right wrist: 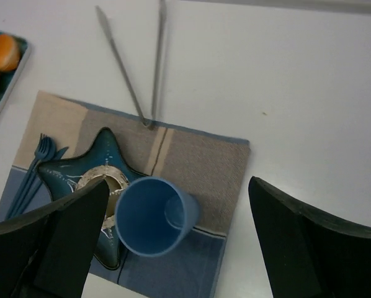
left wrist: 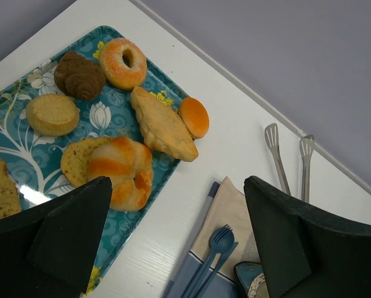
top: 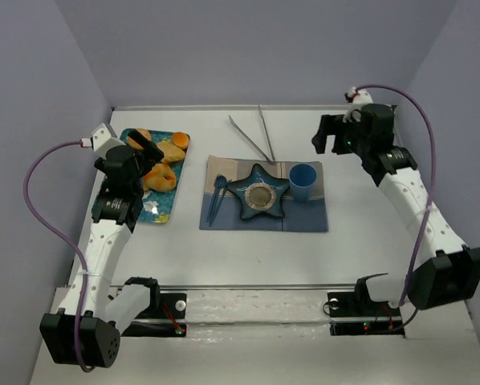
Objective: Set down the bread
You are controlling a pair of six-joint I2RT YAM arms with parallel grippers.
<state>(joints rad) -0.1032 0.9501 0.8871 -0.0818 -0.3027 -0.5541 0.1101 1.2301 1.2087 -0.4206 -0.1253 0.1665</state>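
The bread point(left wrist: 120, 171) is a lumpy golden-yellow bun with orange-brown patches. It lies on the teal flowered tray point(left wrist: 12, 133) near its right edge, and in the top view point(top: 160, 178) it sits just beside the left arm. My left gripper point(top: 148, 151) hovers over the tray, open and empty; in its wrist view point(left wrist: 176, 245) the bun lies just inside the left finger point(left wrist: 61, 236). My right gripper point(top: 328, 136) is open and empty at the back right, above the blue cup point(right wrist: 151, 214).
The tray point(top: 156, 212) also holds a ring doughnut point(left wrist: 122, 62), a long golden pastry point(left wrist: 162, 126), a small smooth orange bun point(left wrist: 193, 117), a brown piece and flat biscuits. A placemat point(top: 304, 220) carries a star-shaped plate point(top: 260, 192), blue cutlery point(top: 216, 196) and the cup point(top: 303, 180). Metal tongs point(top: 260, 136) lie behind.
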